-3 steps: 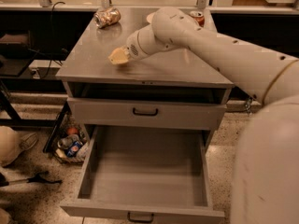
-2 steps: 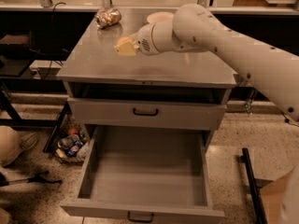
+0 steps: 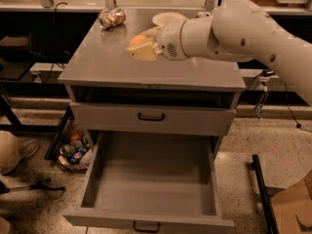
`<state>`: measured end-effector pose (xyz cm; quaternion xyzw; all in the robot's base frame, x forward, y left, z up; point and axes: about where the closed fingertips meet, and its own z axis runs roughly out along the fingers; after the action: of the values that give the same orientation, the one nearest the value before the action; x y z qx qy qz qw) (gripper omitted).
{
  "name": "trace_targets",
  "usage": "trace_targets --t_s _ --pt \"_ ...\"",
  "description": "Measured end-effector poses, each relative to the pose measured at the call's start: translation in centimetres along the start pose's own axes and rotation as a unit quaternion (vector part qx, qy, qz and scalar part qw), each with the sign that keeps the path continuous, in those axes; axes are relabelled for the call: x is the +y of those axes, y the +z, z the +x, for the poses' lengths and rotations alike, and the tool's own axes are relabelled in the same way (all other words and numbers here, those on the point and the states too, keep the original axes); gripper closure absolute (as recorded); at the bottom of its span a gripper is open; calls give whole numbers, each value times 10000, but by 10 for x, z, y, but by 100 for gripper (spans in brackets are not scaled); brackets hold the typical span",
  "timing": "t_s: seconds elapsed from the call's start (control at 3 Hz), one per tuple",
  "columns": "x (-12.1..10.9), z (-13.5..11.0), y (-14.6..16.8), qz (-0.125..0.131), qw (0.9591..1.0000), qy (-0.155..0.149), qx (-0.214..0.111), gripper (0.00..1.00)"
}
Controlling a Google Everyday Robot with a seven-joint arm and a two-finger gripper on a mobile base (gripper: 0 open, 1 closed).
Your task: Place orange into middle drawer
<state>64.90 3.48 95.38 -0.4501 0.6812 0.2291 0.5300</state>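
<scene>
- You're in a lab or workshop-type room: a grey metal table (image 3: 97,67) with an open drawer (image 3: 151,179) stands on a speckled hard floor (image 3: 278,145).
- A cable (image 3: 291,115) trails down to that floor, and a cardboard box (image 3: 292,208) sits at the right edge.
- Your robot's claw (image 3: 142,48) hovers over the table, toward its back.

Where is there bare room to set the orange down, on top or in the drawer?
The middle drawer has a bare floor, wall to wall. The tabletop is free along its front and left of the gripper, which sits by the orange. Crowded: the back, with crushed can and white bowl.
</scene>
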Motion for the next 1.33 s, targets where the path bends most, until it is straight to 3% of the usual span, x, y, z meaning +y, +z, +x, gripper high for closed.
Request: trace_targets --t_s 0.33,0.67,1.0,1.33 --pt "0 0 0 4 10000 0 5 100" --pt "22 27 -18 -89 9997 128 192 100" --pt "73 98 -39 -369 9957 551 651 100" --pt "143 217 -30 -861 9777 1301 1407 100"
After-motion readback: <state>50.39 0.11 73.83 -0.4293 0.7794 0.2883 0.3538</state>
